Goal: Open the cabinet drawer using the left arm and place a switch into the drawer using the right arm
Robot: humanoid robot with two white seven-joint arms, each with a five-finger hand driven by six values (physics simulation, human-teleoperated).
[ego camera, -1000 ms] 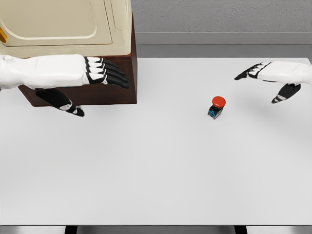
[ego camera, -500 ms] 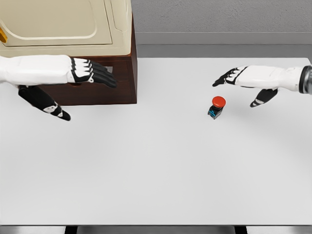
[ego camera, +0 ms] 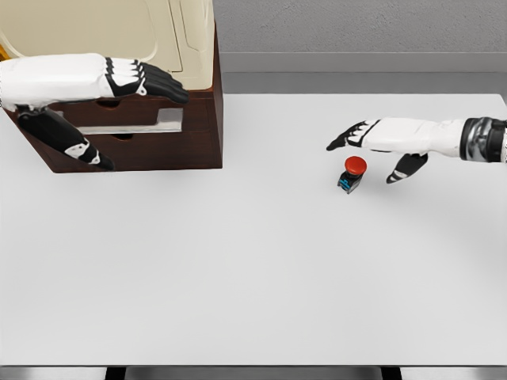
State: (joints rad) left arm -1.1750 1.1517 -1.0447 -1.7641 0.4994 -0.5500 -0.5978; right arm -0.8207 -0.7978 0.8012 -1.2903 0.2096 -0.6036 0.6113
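A small switch (ego camera: 352, 174) with a red button top and a black-and-blue body stands on the white table right of centre. My right hand (ego camera: 372, 142) hovers just above and behind it, fingers spread, thumb hanging to the switch's right, holding nothing. The dark brown cabinet (ego camera: 198, 142) sits at the back left with a cream appliance on top. Its front shows drawers with a pale metal handle (ego camera: 135, 125). My left hand (ego camera: 127, 103) is stretched flat in front of the cabinet's upper front, fingers straight, thumb low at the left, gripping nothing.
The cream appliance (ego camera: 103, 36) fills the cabinet top. A grey wall with a ledge runs behind the table. The white table (ego camera: 253, 269) spreads wide in front, its front edge near the bottom of the view.
My left hand rose and drew back leftward, uncovering the drawer handle. My right hand moved left over the switch. The switch stayed put.
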